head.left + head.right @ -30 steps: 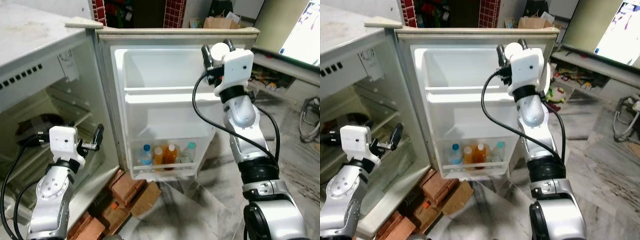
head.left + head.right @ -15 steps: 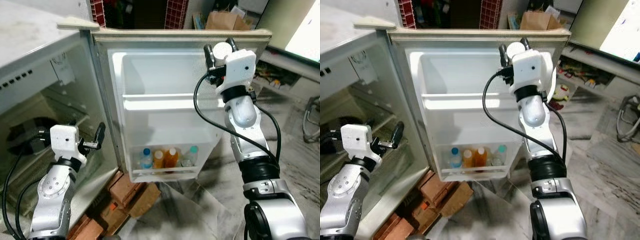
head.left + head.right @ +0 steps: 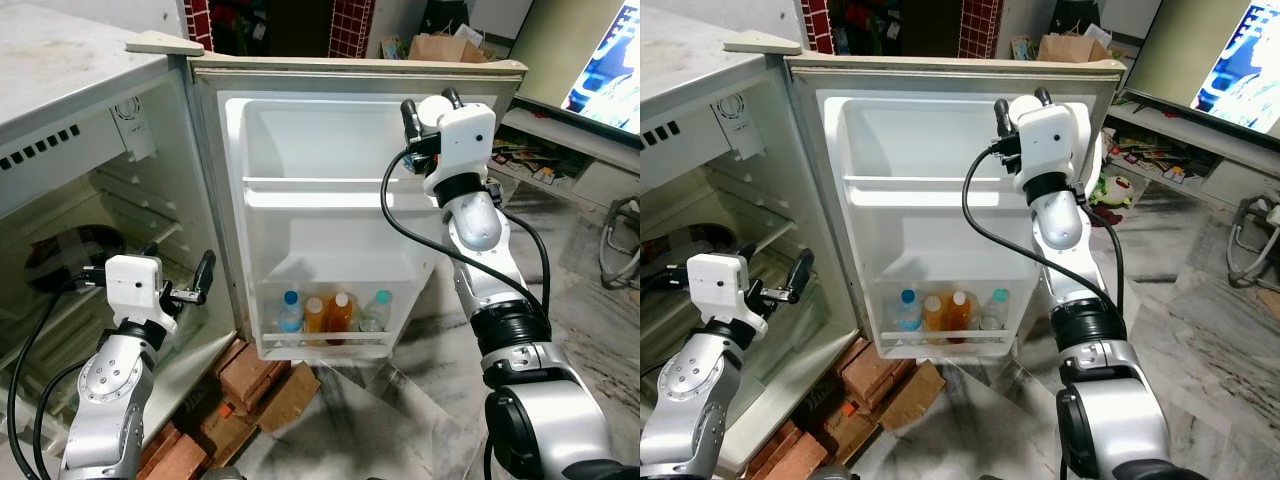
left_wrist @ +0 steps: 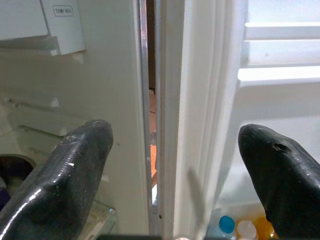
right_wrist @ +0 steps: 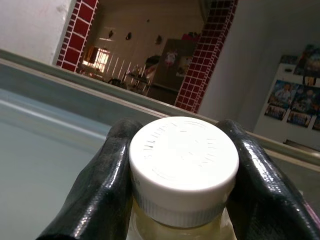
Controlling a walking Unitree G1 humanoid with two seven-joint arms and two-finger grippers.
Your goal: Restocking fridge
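The small white fridge stands with its door (image 3: 330, 215) swung wide. Several bottles (image 3: 333, 312) with blue, white and teal caps fill the lowest door shelf. My right gripper (image 3: 432, 108) is raised in front of the door's upper shelf, shut on a white-capped bottle (image 5: 183, 167) of pale yellow liquid. The cap (image 3: 434, 108) shows between the black fingers (image 5: 100, 185). My left gripper (image 3: 203, 276) hangs open low beside the fridge body's hinge edge (image 4: 155, 120), holding nothing.
Glass shelves (image 3: 120, 225) and a dark bowl (image 3: 65, 252) sit inside the fridge body. Red bricks (image 3: 245, 385) prop the fridge from below. A TV (image 3: 605, 70) and cluttered low bench (image 3: 545, 150) stand at the right, a cardboard box (image 3: 440, 45) behind the door.
The camera has shifted slightly. My right gripper with the bottle sits a little lower and left before the door's top shelf; the left gripper stays near the hinge edge.
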